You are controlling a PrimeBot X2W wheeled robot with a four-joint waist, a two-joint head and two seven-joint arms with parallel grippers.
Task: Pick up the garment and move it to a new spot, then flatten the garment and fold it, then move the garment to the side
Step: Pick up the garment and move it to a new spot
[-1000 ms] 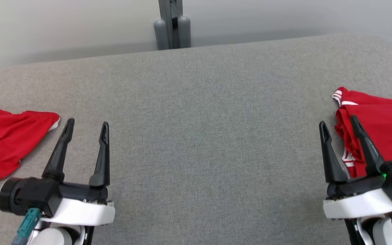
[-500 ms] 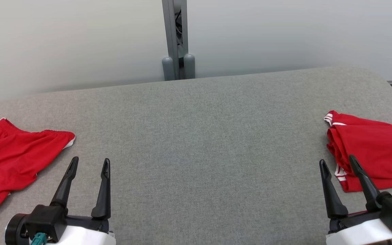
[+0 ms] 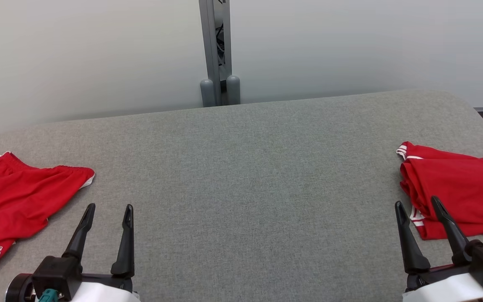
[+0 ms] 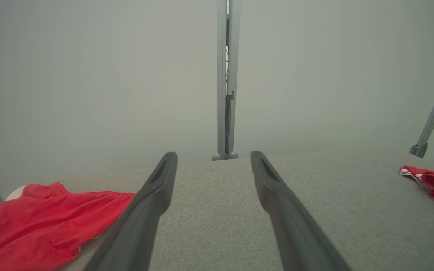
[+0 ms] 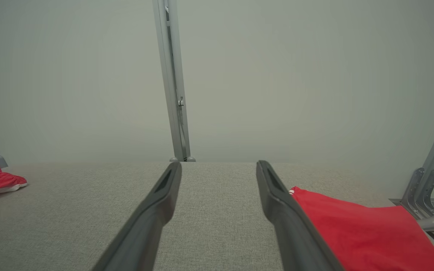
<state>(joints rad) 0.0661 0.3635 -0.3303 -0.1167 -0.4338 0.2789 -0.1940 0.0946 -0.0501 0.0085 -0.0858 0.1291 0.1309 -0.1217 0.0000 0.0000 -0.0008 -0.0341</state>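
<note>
The left garment [image 3: 15, 201] and right garment [image 3: 463, 197] lie on the table [image 3: 241, 176] (post [image 3: 218, 50] behind), well apart.

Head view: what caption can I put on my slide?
Left gripper and right gripper open over grey table, between loose red garment and folded red garment.

Left garment [image 3: 11, 201] red, white lettering; right garment [image 3: 459, 197] red, white stripes; table [image 3: 241, 188] grey.
</note>
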